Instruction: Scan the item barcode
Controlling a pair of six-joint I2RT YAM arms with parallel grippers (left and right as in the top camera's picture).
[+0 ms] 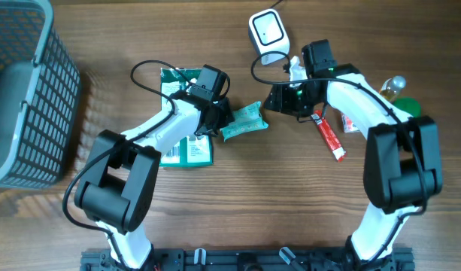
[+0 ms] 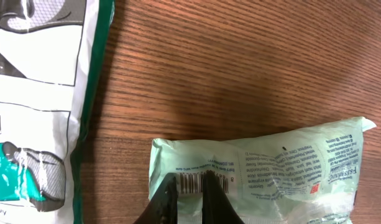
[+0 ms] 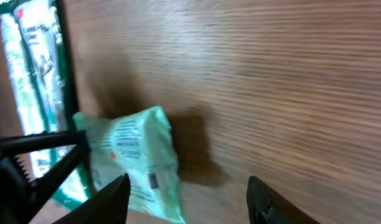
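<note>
at left end effector (image 2: pixel 189 186), green packet (image 2: pixel 283 165) pinched.

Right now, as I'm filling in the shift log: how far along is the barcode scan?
Done: the left gripper pinches the pale green packet, with its barcode showing at the fingers. In hand: the packet lies between the arms, with the open, empty right gripper beside it. Left: the white scanner stands apart, and the packet is not yet at it.
</note>
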